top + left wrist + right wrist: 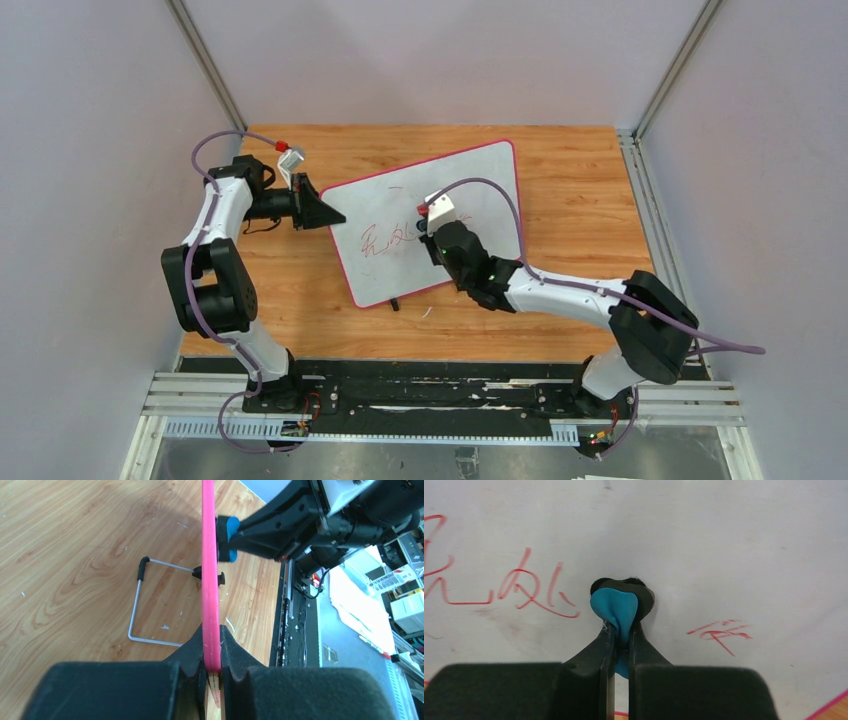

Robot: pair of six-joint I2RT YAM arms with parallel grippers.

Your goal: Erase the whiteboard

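The pink-bordered white whiteboard [480, 180] is sitting on the wooden table [580, 220], a small blue eraser [616, 607] held against its middle.

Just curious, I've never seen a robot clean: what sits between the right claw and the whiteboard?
A small blue eraser, pinched in the right gripper, its dark pad against the whiteboard. The right wrist view shows it best.

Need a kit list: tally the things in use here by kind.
Whiteboard: 1
Eraser: 1
Total: 2
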